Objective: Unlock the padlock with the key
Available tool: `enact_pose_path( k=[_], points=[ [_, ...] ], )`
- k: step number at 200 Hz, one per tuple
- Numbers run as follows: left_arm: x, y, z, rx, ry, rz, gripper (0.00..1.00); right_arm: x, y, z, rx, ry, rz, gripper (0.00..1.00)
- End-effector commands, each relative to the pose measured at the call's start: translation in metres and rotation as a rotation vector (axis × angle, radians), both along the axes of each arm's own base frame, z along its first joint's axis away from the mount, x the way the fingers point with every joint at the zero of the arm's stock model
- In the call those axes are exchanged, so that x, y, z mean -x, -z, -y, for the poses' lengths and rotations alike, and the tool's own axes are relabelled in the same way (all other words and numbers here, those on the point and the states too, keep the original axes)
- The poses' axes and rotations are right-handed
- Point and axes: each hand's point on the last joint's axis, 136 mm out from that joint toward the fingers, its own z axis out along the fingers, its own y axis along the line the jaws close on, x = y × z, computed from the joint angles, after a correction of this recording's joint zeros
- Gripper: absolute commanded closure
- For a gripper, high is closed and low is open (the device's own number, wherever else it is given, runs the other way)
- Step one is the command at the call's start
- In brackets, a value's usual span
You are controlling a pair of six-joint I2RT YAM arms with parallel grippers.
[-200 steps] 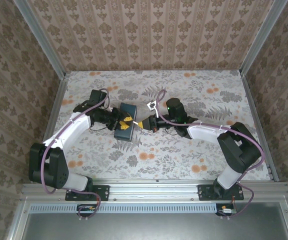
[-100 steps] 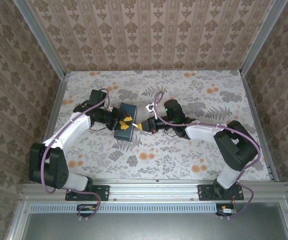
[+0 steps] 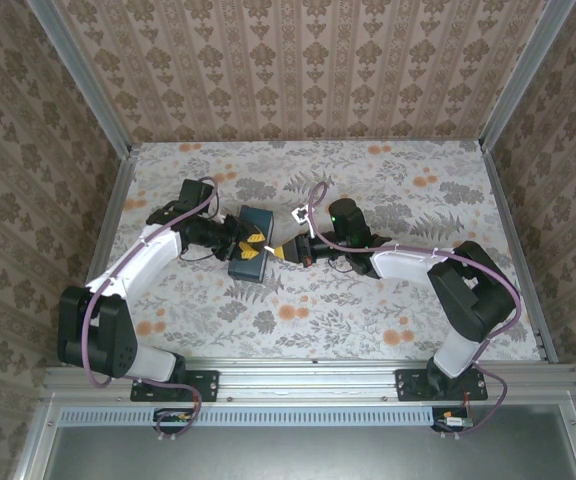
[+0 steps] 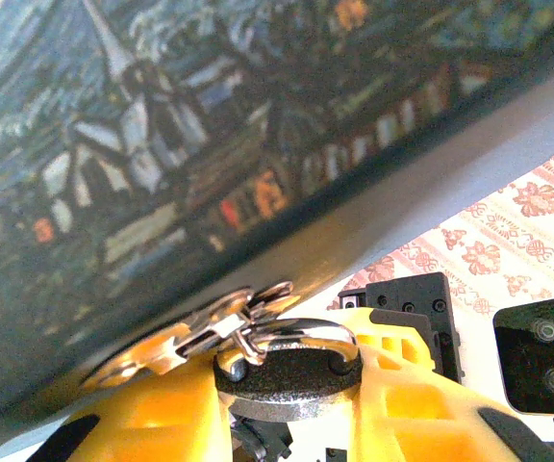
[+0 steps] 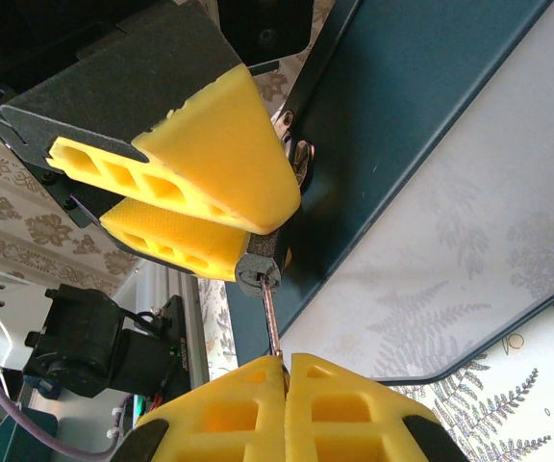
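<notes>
Fingers of the right gripper (image 5: 285,371) pinch a thin silver key (image 5: 270,322), its tip in the small dark-grey metal padlock (image 5: 260,269) clamped by the left gripper (image 4: 287,409). A dark teal box printed with a night-village painting (image 4: 210,125) crowds alongside. Since a second ago, the right arm (image 3: 408,262) has edged left. The padlock's silver shackle (image 4: 301,332) looks closed.

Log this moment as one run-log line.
left gripper: jaws shut on padlock at box hasp | right gripper: jaws shut on key, tip at padlock base | shackle: seated
</notes>
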Motion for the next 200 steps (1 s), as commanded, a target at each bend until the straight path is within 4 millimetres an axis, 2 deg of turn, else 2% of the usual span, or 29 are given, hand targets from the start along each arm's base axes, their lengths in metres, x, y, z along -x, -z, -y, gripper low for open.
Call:
enact_pose_path(
  k=[1, 65, 94, 200],
  points=[
    [0.0003, -0.0076, 0.001, 0.024, 0.002, 0.022, 0.93, -0.0014, -0.0118, -0.006, -0.03, -0.017, 0.033, 1.0],
    [0.0014, -0.0052, -0.0008, 0.018, 0.0, 0.014, 0.93, 0.0034, -0.0164, -0.0062, -0.052, -0.029, 0.046, 1.0],
    [0.0027, -0.002, -0.0034, 0.008, -0.006, 0.01, 0.93, 0.0073, -0.0107, -0.0017, -0.031, -0.024, 0.039, 1.0],
    [0.002, -0.0051, 0.0001, 0.019, 0.003, 0.021, 0.93, -0.0016, -0.0146, -0.0073, -0.042, -0.017, 0.041, 1.0]
  ],
)
